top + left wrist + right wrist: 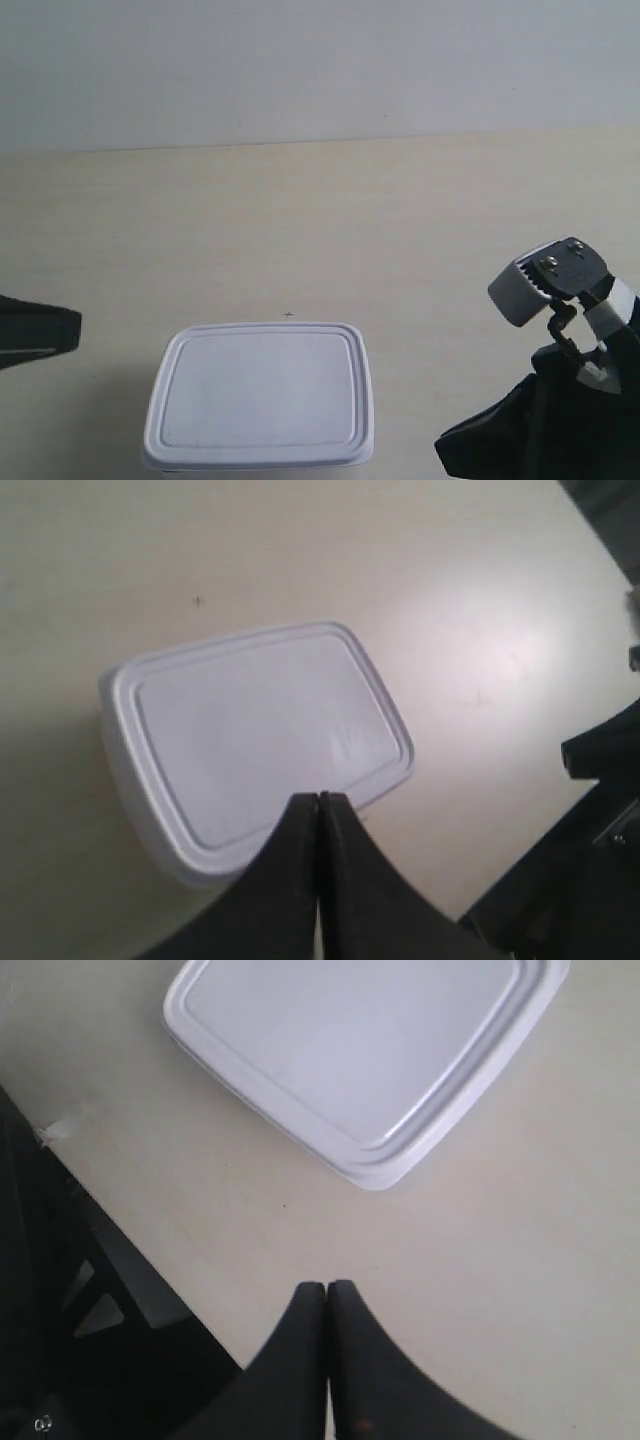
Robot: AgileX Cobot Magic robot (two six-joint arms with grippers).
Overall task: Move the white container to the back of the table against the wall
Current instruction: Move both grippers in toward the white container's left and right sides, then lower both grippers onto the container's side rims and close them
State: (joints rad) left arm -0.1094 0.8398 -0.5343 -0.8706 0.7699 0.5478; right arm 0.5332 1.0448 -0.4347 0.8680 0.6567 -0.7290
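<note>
Task state, seen from the room: nothing of the move is done, as far as position shows. The container (260, 395) lies flat on the worktop (300, 220) well apart from the wall (300, 60), toward the worktop's side farthest from the wall; a broad bare band of worktop lies between it and the wall; the whole trip to the wall is left.

Claws: the left claw (318, 798) has its fingers pressed together and holds nothing; in the left wrist view its tips overlap the container's rim, though contact cannot be told. The right claw (327, 1285) is likewise pressed together and empty, over bare worktop, apart from the container. In the exterior view neither arm touches the container; both stand about as far from the wall as it does.

Container: shallow, white, rectangular with rounded corners; long sides roughly parallel to the wall; lid (260, 730) seated all round, with a raised border and a plain, slightly sunk centre. A tiny dark speck (289, 315) marks the worktop just beside its wall-facing side. Judged smooth and light; likely to slide if pushed.
</note>
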